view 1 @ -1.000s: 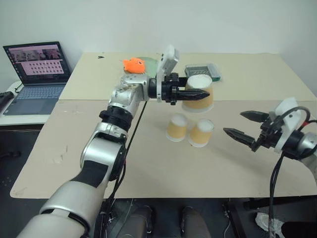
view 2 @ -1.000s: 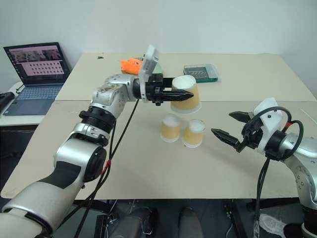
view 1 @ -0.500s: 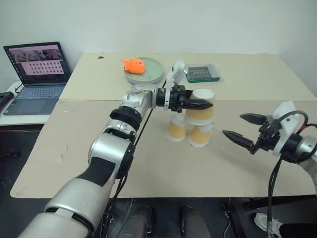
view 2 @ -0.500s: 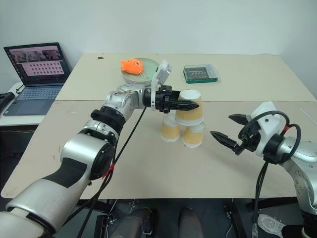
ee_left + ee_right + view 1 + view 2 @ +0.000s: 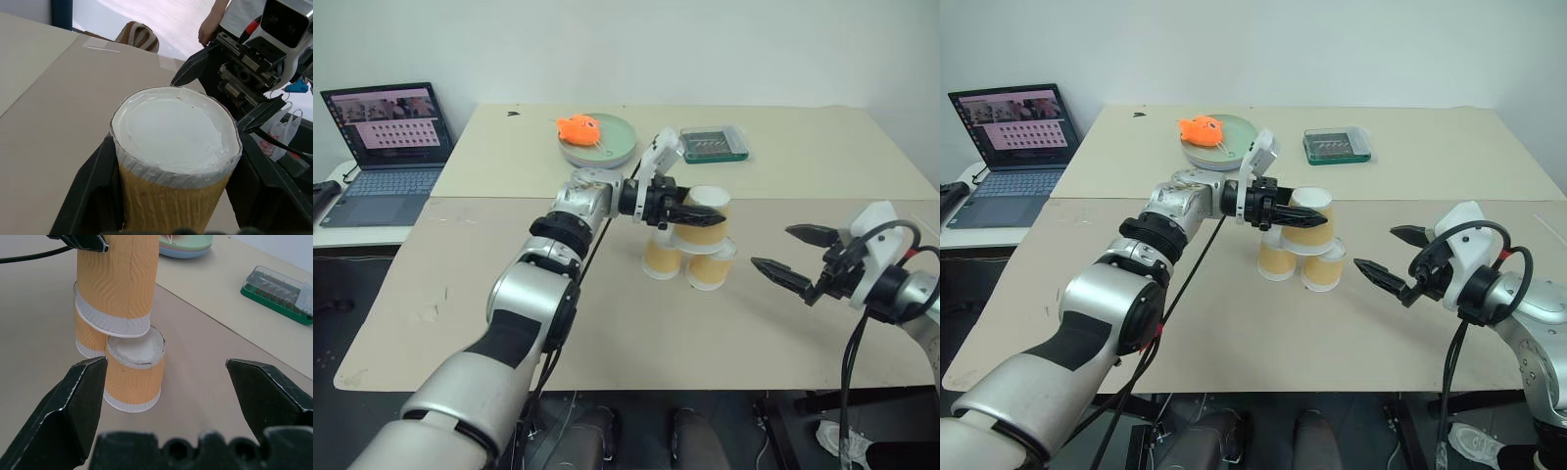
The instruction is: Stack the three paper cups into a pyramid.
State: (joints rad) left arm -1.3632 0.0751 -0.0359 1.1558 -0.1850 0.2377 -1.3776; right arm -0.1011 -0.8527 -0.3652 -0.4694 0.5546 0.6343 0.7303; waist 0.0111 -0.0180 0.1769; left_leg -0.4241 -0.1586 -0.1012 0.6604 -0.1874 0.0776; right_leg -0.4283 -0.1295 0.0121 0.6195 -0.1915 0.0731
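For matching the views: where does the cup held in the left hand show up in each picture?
Left eye view: the held cup sits at centre, above the two lower cups.
Right eye view: held cup at centre, likewise.
Left wrist view: held cup up close, white base toward the camera.
Right wrist view: held cup at upper left.
Shared landmark: the open right hand.

No legible text anywhere; laptop (image 5: 382, 147) screen content seemingly thumbnails, too small to read.

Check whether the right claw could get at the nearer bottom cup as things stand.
Probably yes: the right claw is open, pointing at that bottom cup across bare table, but the left claw holds the top cup on it.
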